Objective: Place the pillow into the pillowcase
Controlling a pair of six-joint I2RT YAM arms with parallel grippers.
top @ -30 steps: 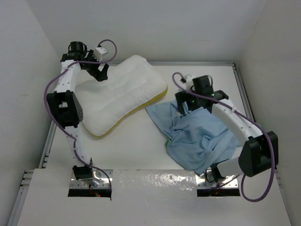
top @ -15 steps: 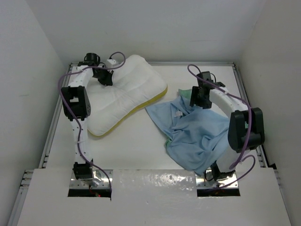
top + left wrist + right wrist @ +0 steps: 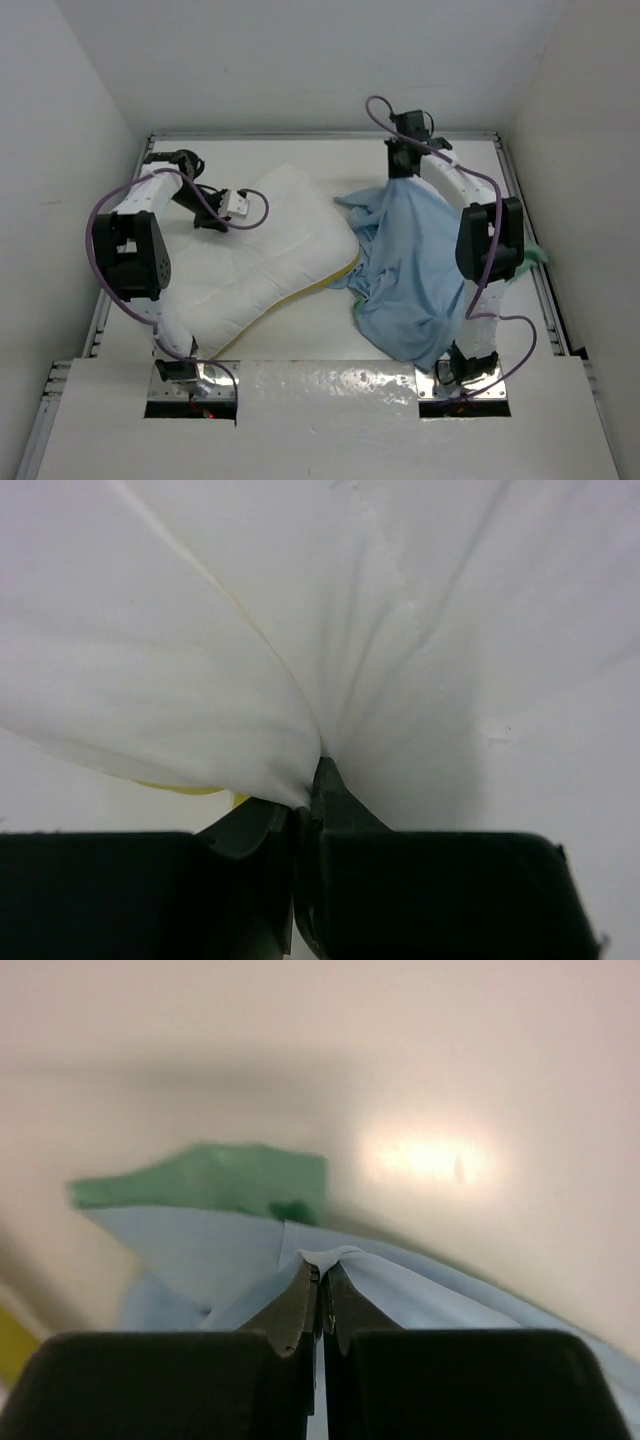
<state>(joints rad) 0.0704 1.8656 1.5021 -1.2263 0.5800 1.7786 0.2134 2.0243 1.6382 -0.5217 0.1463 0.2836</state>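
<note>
I have both arms committed. The left gripper (image 3: 318, 772) is pinched tight on a small gather of the white cover of the pillow (image 3: 260, 265), and the fabric pulls into creases that fan out from the jaws. The right gripper (image 3: 320, 1272) is closed flat on a thin fold of the pillowcase (image 3: 410, 255), blue side towards the wrist camera, with a patch of its green face (image 3: 215, 1178) showing behind.

From above, the pillow lies slantwise on the left half of the bench (image 3: 300, 325). Its yellow piping (image 3: 330, 278) runs along the edge nearest the pillowcase, and the two meet there, about mid-bench. The pillowcase trails from my right grip at the far side down to a crumpled heap near the right arm's base.

I judge this to be the grasping stage, with insertion not yet begun. I cannot tell whether the right jaws have one layer or both; if both, the mouth is pinched closed. So I would lift the right side slowly and watch for the layers to part, regrasping on a single layer if they do not. The left hold is only cover fabric, so I would drag low and gently rather than lift. I would aim a pillow corner at the opening and stop if the gather starts slipping.
</note>
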